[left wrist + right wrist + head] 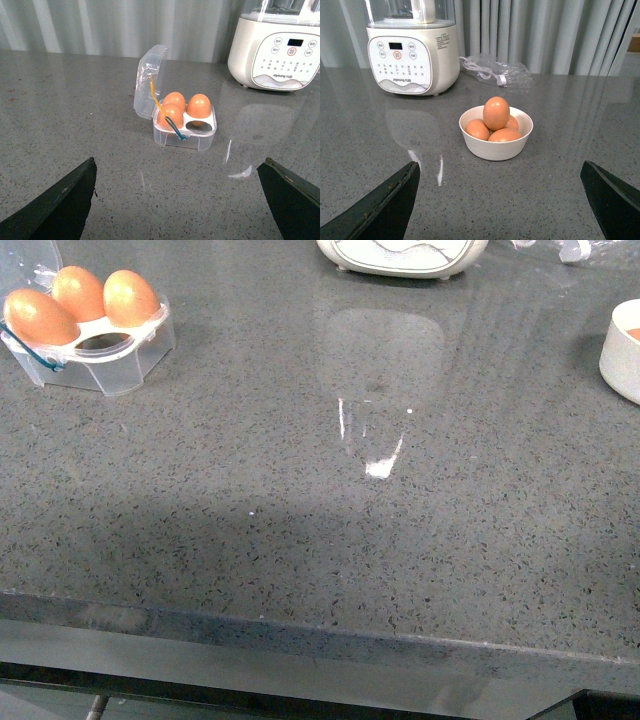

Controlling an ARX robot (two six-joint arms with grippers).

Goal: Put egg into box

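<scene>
Clear plastic box [186,131], glossy speckled stone counter [300,540]

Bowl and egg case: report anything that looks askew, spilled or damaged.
One egg stands upright, perched atop the other eggs in the white bowl, so it might roll. The box sits with its lid open, three slots filled, one empty. No spill or crack shows.

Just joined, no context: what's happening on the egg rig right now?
Nothing is being handled yet. The left jaws and right jaws both stand wide open and empty. The box sits with its lid up, holding three eggs and one free slot. The white bowl holds four more, with the egg resting on top. No egg is on its way over.
</scene>
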